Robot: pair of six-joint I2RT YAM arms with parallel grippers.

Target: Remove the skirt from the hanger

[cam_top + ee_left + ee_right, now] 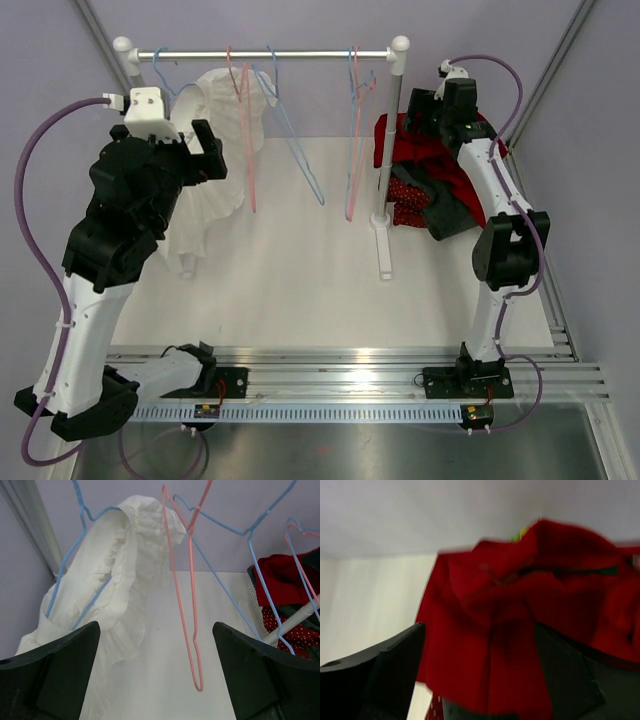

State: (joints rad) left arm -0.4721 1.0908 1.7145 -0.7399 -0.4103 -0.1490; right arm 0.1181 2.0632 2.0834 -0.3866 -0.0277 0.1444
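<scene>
Left jaws stand wide apart, empty — white skirt (131, 570) hangs on its blue hanger (65, 569) just beyond them, leftward.

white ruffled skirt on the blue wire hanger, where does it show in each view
Top external: the white ruffled skirt hangs at the left end of the metal rail.
Left wrist: upper left, draped on its blue wire hanger.
Right wrist: not in it.
Shared landmark: the red cloth pile, in all three views.
</scene>
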